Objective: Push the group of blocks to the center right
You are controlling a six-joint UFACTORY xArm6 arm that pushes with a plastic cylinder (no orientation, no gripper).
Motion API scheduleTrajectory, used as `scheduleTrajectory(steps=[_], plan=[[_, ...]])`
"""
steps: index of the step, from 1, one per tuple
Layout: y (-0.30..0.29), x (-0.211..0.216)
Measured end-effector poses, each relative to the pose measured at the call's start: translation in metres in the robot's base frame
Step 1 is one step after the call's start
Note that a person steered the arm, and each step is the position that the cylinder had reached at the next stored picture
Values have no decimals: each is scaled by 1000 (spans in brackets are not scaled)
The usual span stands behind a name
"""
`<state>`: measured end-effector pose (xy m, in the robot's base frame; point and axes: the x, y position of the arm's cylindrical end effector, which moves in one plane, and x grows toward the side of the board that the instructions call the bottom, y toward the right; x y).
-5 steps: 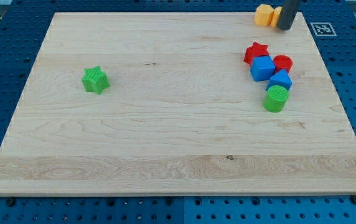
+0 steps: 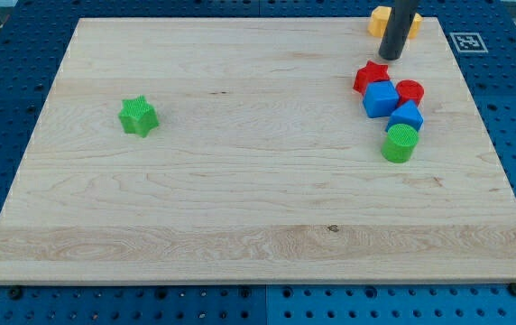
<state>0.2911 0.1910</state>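
Red star (image 2: 372,74), blue, red, green blocks cluster touching below my tip (image 2: 390,56); no pincer.

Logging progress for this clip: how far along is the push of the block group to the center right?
Mostly done by position: the red star, blue cube, red cylinder, second blue block and green cylinder sit clustered at the board's right side, slightly above middle. In hand: my tip sits just above the red star, apart from it. Left: perhaps a small nudge downward. The green star and orange block lie apart.
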Motion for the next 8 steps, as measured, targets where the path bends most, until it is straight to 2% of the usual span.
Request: scheduleTrajectory(steps=[3,5,8], plan=[[-3,1],[-31,1],[-74,26]])
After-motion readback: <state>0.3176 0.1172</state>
